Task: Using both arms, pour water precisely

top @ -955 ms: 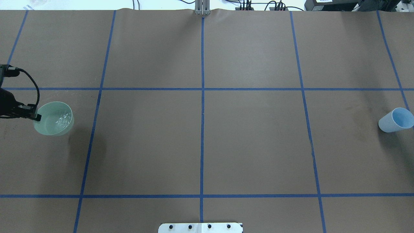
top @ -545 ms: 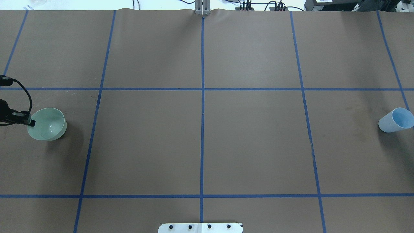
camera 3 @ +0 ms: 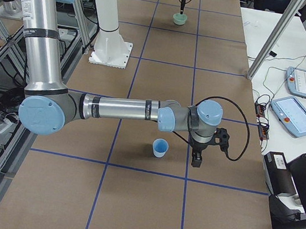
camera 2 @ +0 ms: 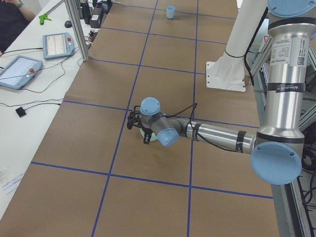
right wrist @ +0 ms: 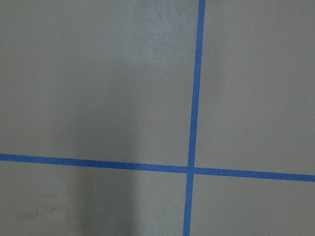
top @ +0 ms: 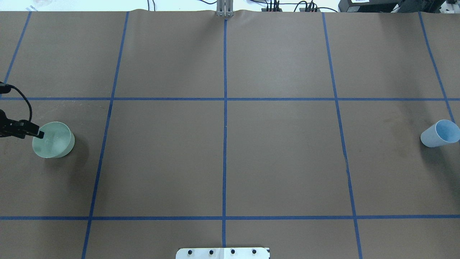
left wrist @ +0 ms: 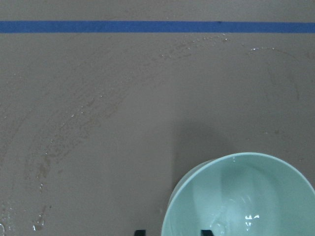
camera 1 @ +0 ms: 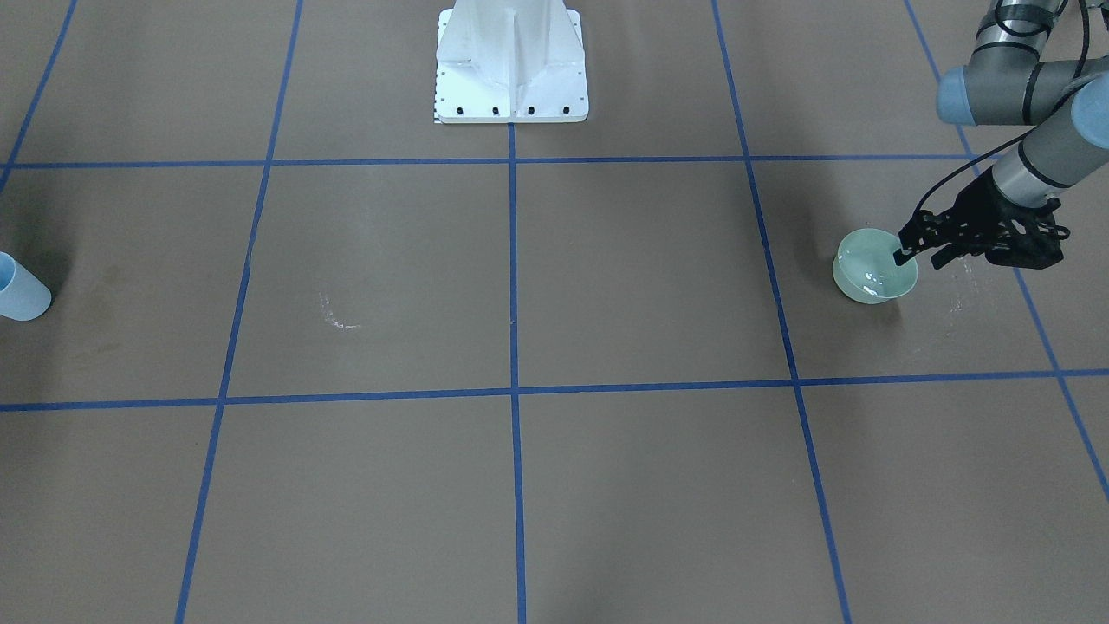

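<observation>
- Brown paper covered the whole table [top: 280,162], ruled into big squares by blue tape lines [top: 225,144]; the white pedestal [camera 1: 511,61] stood at the robot's edge on the centre line and serves as the landmark for what follows.
- Left arm [camera 2: 218,137]: stretched out low over the table, well off to the pedestal's left. A printed label ran down its upright tube, too small to read.
- Right arm [camera 3: 120,109]: stretched out equally far to the pedestal's right, ending just beside the blue cup.
- Green bowl [top: 53,139]: sat on the paper far to the pedestal's left with the water [camera 1: 873,277] pooled in its bottom, showing only as faint glints.
- Blue cup [top: 440,133]: stood upright far to the pedestal's right, well apart from the bowl.
- Left gripper [camera 1: 903,252]: its fingers were opening at the bowl's rim, one inside and one outside, and the bowl seemed to rest on the paper.
- Right gripper [camera 3: 198,156]: pointed down near the cup with nothing visibly in it; it stood wide open.
- Risk, as a judgement: a one-sided rim pinch could let the bowl swing or slip when lifted, slopping water onto paper that already looked streaked and damp around it.
- Further risk: bowl and cup were a full table apart, so a long carry invites sloshing, and a wide rim could overshoot a narrow cup.
- No brand or other writing was legible.
</observation>
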